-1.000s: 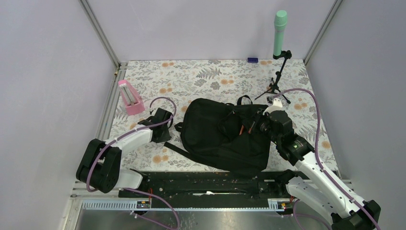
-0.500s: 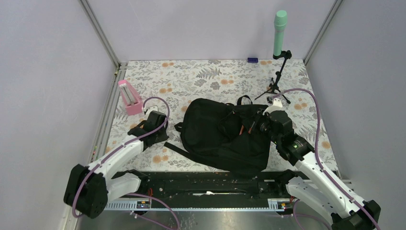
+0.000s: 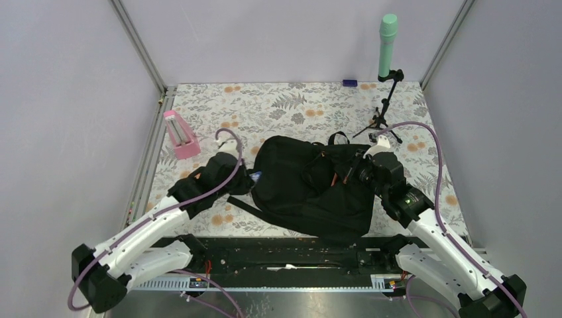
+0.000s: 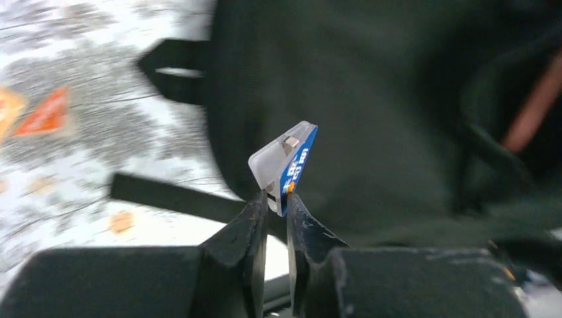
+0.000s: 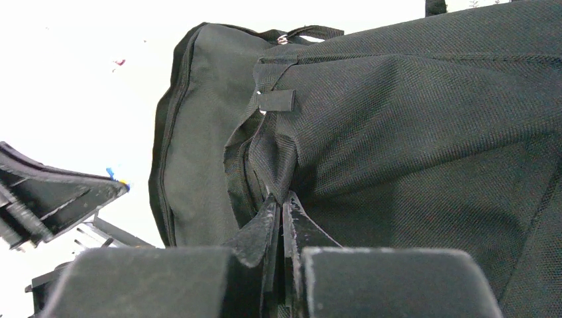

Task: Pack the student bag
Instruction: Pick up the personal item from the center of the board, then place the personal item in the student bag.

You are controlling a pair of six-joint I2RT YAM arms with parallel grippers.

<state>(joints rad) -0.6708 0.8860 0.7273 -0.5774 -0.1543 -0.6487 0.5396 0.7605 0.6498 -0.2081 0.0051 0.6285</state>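
Since the earlier picture, the left arm (image 3: pixel 159 222) has been swung in toward the student bag (image 3: pixel 298 192), and the left gripper (image 4: pixel 277 199) is now held just beside the bag's left edge. A small white and blue piece (image 4: pixel 285 165) is pinched tight in its tips. The right gripper (image 5: pixel 280 205) is clenched on a fold of the bag's black cloth at the bag's right side. The bag is laid flat in the middle of the flowery table (image 3: pixel 278 106), between the two arms. Its long side is stretched across the table, from far left to near right. Its carry loop (image 3: pixel 338 137) is pointed at the back wall, and a long strap (image 3: pixel 255 211) is trailed out toward the left arm.
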